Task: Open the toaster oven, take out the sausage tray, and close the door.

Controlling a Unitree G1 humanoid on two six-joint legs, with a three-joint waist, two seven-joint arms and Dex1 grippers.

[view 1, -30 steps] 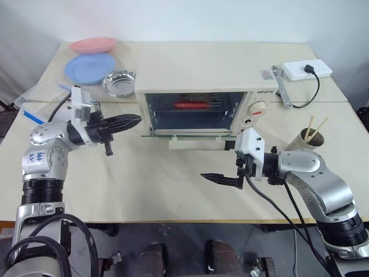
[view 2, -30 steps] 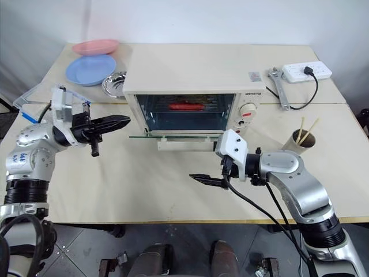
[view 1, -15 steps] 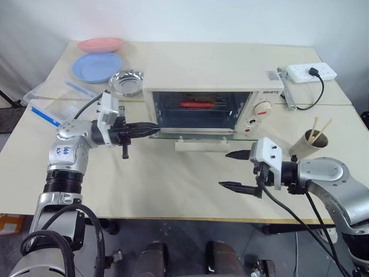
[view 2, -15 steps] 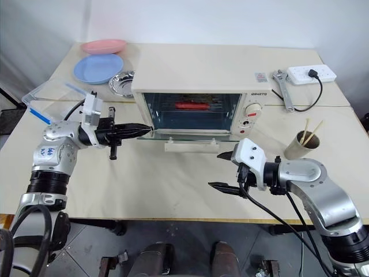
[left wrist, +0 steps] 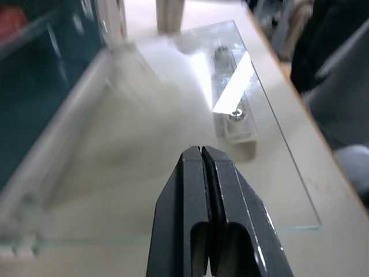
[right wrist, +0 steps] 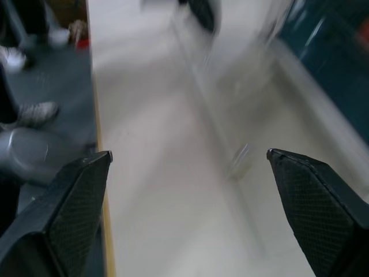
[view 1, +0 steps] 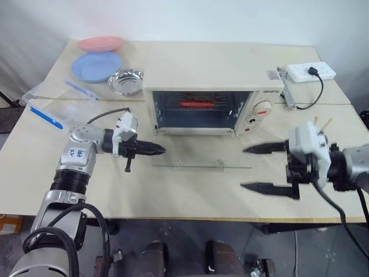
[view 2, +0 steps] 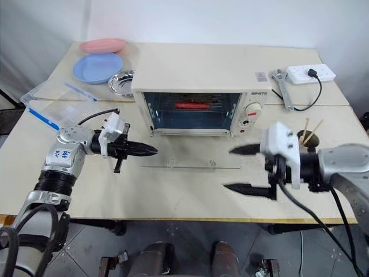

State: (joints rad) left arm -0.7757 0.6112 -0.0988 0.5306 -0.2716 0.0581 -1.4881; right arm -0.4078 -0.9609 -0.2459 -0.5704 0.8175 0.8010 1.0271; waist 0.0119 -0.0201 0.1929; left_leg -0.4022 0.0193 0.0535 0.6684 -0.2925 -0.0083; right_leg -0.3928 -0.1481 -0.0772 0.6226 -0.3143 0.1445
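The cream toaster oven point(view 1: 202, 81) stands mid-table with its glass door point(view 1: 202, 157) folded down flat in front of it. Inside the cavity a red sausage point(view 1: 195, 104) lies on the sausage tray, whose metal I can barely make out. My left gripper point(view 1: 161, 150) is shut with nothing in it, its tip at the door's left edge; in the left wrist view its fingers point(left wrist: 202, 173) hover just over the glass point(left wrist: 144, 133). My right gripper point(view 1: 244, 168) stands wide open to the right of the door, clear of it, with nothing between its fingers point(right wrist: 81, 190).
A pink plate point(view 1: 101, 44), a blue plate point(view 1: 96, 66) and a steel bowl point(view 1: 125, 82) sit at the back left. A clear container with blue clips point(view 1: 49, 107) lies at the left edge. A power strip point(view 1: 311, 71), a wrench point(view 2: 282, 92) and a cup of chopsticks point(view 2: 304, 137) are on the right.
The door has dropped from partly open to flat on the table. My left gripper sank with it, staying shut. My right gripper pulled away to the right and rose, still open.
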